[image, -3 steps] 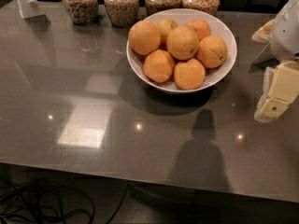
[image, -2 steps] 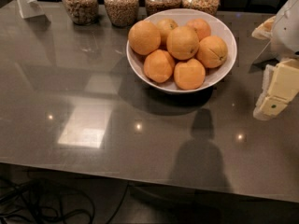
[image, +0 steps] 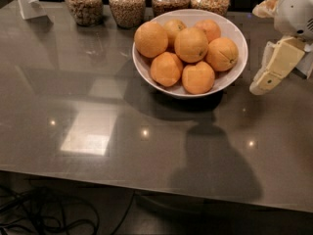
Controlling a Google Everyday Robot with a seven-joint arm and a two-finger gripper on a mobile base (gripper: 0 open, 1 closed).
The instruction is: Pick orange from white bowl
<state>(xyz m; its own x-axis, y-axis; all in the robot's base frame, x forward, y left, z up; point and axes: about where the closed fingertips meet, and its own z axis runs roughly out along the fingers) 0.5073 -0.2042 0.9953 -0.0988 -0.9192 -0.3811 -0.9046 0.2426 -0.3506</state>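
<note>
A wide white bowl (image: 234, 31) stands at the back middle of the grey table and holds several oranges. The orange (image: 221, 54) with a small dark stem dimple lies at the bowl's right side, next to a lumpy one (image: 198, 77) at the front. My gripper (image: 263, 83) hangs at the right edge of the view, just right of the bowl's rim, above the table and apart from the fruit. It holds nothing that I can see.
Several glass jars of grains (image: 127, 4) line the table's back edge behind the bowl. A white stand (image: 29, 1) is at the back left. Cables (image: 44, 214) lie on the floor below the table's front edge.
My gripper has moved up and to the left, closer to the bowl's right rim. The bowl and oranges have not moved.
</note>
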